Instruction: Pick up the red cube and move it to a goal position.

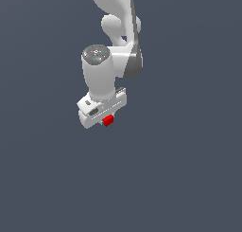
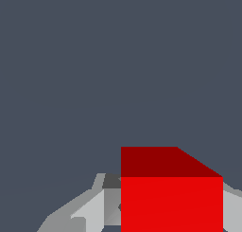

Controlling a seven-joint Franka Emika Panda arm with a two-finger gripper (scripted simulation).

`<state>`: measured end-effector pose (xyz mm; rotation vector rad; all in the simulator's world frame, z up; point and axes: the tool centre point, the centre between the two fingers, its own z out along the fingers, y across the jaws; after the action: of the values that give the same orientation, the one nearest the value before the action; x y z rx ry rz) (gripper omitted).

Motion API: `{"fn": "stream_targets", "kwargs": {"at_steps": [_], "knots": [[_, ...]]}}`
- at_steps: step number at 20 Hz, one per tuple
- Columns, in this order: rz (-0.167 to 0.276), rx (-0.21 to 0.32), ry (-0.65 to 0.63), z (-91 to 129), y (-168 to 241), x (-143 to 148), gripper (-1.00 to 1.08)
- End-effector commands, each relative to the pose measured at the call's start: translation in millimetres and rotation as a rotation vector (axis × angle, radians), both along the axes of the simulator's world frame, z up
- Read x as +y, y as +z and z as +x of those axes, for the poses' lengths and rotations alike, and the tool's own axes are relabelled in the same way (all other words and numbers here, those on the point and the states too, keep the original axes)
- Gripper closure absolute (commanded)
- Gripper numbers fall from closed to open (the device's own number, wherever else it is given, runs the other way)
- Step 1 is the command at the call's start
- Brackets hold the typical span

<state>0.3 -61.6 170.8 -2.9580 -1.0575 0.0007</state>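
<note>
Exterior view: white arm [image 1: 116,32] coming down from the upper centre of the frame, ending in the gripper [image 1: 107,120] a little above the middle of the picture, against a plain dark grey-blue ground [image 1: 189,179]. Red cube [image 1: 108,120] seen just under the lower edge of the white gripper body, touching it, tiny beside the hand and peeking out at its lower right corner. Fingers themselves hidden behind the hand from this angle, so no clear sight of the gap between them. Nothing but flat grey-blue around and below the cube.

Wrist view: red cube [image 2: 171,198] filling the lower right of the frame, bright front face cut off by the bottom edge, darker top face above it. Pale grey finger [image 2: 92,209] pressed close against the cube's side at lower left, another sliver of grey finger at the lower right edge, touching the opposite side. Claw drawn in narrow on the cube, one finger on each side. Upper part of the frame plain grey-blue.
</note>
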Motion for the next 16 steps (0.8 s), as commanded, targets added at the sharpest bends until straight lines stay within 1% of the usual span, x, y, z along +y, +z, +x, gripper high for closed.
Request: {"fn": "stream_targets", "kwargs": {"at_steps": [1, 16], "knots": [[0.0, -0.001, 0.0, 0.2, 31.5, 0.6, 1.08], [0.001, -0.001, 0.0, 6.2, 197.8, 1.8, 1.08]]}}
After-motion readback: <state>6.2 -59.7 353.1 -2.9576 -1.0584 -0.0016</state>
